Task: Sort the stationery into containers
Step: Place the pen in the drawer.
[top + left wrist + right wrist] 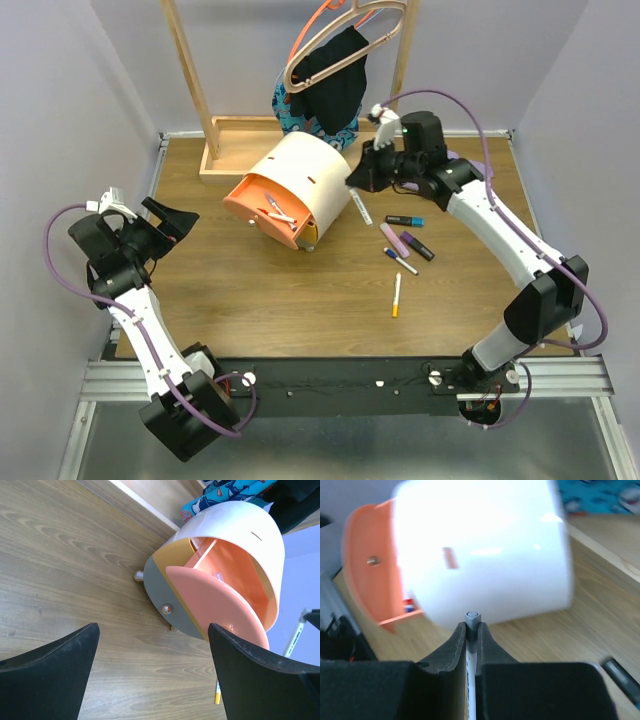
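Observation:
The cream drum-like chest (300, 170) stands at the table's middle back, tipped toward the left. Its orange drawer (262, 208) is pulled open with a few pens (279, 212) inside. My right gripper (360, 180) is beside the chest's right side, shut on a white marker (358, 206) with a grey end (472, 617). On the table lie a teal marker (405, 220), a pink marker (392, 238), a purple-black marker (418, 246), a blue pen (400, 261) and an orange-tipped pen (396, 295). My left gripper (166, 222) is open and empty, left of the chest (235, 530).
A wooden rack base (228, 150) with upright posts stands behind the chest, with hangers and dark and blue patterned clothes (325, 95) above it. Pale walls close in both sides. In the left wrist view the orange-tipped pen (218, 694) lies below the drawer (220, 600).

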Controlling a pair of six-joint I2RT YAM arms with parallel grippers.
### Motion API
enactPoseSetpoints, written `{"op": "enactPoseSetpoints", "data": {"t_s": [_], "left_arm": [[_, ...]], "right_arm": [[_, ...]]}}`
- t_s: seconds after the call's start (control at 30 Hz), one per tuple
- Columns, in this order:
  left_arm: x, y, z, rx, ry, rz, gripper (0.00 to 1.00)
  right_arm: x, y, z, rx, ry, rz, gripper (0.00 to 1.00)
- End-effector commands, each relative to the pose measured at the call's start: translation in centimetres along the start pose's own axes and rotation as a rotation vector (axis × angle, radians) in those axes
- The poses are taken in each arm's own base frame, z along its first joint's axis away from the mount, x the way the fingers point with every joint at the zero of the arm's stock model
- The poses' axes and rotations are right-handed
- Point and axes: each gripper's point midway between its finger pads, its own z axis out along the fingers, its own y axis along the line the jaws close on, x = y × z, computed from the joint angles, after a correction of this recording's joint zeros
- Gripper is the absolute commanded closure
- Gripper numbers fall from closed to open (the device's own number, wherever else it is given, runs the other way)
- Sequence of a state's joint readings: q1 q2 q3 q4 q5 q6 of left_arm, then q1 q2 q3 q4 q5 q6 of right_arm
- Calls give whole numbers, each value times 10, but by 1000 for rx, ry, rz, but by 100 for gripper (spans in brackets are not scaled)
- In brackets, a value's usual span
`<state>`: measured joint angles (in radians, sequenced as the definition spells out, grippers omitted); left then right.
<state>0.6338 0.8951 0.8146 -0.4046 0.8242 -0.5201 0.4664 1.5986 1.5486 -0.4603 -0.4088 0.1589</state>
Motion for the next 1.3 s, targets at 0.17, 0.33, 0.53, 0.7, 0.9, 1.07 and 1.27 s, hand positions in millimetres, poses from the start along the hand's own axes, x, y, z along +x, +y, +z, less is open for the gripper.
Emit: {"op": "enactPoseSetpoints", "data": {"t_s": [0.17, 0.33, 0.53, 0.7, 0.9, 1.07, 1.27], "left_arm": [[4, -10, -7, 33, -10, 13, 1], [8, -13, -10, 31, -3, 20, 1], [11, -15, -12, 33, 1, 24, 1], [11, -16, -13, 32, 4, 26, 1], [9, -15, -12, 33, -2, 21, 1], [8, -13, -9, 33, -1, 15, 1], [9, -11, -7, 38, -1, -6, 1]], "right_arm": [[-42, 153, 21, -363, -112, -419, 99], [-45, 168, 44, -390, -111, -446, 99], [-41, 173, 74, -395, -114, -471, 99], [-34, 185, 89, -418, -114, -485, 99], [-28, 193, 100, -427, -115, -501, 99], [-27, 189, 108, -406, -117, -505, 99], [-19, 183, 117, -385, -92, -490, 69]]}}
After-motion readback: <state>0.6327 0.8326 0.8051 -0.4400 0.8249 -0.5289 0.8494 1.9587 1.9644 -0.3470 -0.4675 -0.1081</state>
